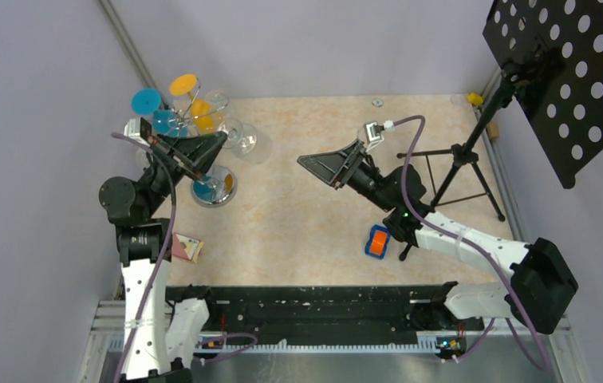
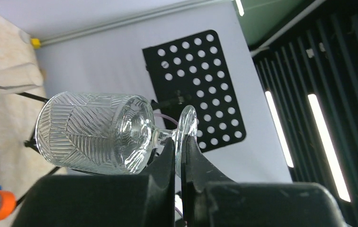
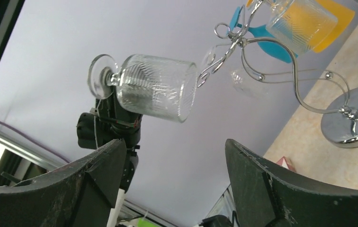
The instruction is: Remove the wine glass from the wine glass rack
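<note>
**Removal of a glass from the rack, late stage.** The left gripper (image 2: 179, 147) is clamped on the foot of a clear ribbed glass (image 2: 92, 132), its fingers closed on the edge of the disc. The glass lies on its side in the air, foot toward the left arm and rim pointing away from it.

In the right wrist view the glass (image 3: 156, 87) has its stem out of the wire arms of the rack (image 3: 347, 125). The rim is just beside one curled arm tip, and whether the two touch cannot be told. The rack stands on its chrome base on the table (image 1: 314, 215) and carries an orange glass (image 3: 302, 23) and a blue glass (image 3: 262, 45).

The right gripper (image 3: 172, 144) faces the held glass with its jaws wide apart and nothing between them, well apart from the glass.

Judged progress:
- The lift out of the rack appears done.
- The glass has yet to be drawn fully clear of the curled arm.
- It must then be brought to rest, perhaps on the table or by way of the waiting right gripper.
</note>
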Controlling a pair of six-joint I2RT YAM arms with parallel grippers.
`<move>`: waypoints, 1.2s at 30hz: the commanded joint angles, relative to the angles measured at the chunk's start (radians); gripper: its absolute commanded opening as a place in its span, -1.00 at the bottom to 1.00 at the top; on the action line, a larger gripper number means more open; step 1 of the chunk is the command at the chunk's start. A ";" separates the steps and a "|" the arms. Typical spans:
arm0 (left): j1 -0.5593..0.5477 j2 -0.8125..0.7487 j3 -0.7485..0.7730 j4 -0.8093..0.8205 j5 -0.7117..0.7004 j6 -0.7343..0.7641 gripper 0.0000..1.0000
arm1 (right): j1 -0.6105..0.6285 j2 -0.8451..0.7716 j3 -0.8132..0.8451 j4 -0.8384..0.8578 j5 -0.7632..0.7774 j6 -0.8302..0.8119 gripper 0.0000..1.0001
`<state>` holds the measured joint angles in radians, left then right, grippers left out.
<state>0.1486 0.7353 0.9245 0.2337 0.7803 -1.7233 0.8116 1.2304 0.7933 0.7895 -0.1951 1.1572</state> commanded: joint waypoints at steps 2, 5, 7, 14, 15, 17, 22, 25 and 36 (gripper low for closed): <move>-0.061 -0.017 0.030 0.192 -0.048 -0.163 -1.00 | 0.040 0.041 0.077 0.143 -0.001 0.049 0.56; -0.087 -0.031 0.002 0.201 -0.075 -0.208 -1.00 | 0.058 0.073 0.103 0.251 -0.038 0.053 0.56; -0.099 -0.036 -0.018 0.238 -0.084 -0.252 -1.00 | 0.070 0.097 0.123 0.355 -0.060 0.054 0.56; -0.122 -0.059 -0.052 0.284 -0.094 -0.322 -1.00 | 0.101 0.188 0.189 0.578 -0.133 0.103 0.32; -0.124 -0.061 -0.055 0.289 -0.096 -0.327 -1.00 | 0.106 0.198 0.195 0.600 -0.138 0.107 0.28; -0.126 -0.065 -0.060 0.293 -0.100 -0.335 -1.00 | 0.116 0.219 0.215 0.615 -0.150 0.112 0.18; -0.130 -0.080 -0.075 0.299 -0.106 -0.346 -1.00 | 0.132 0.271 0.254 0.685 -0.175 0.144 -0.13; -0.130 -0.089 -0.084 0.299 -0.113 -0.347 -1.00 | 0.136 0.293 0.271 0.716 -0.178 0.161 -0.30; -0.130 -0.068 -0.014 0.279 -0.120 -0.143 0.14 | 0.136 0.213 0.334 0.496 -0.126 -0.046 -1.00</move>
<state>0.0196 0.6617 0.8593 0.4644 0.6540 -1.9877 0.9375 1.5154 1.0626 1.3491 -0.3595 1.2491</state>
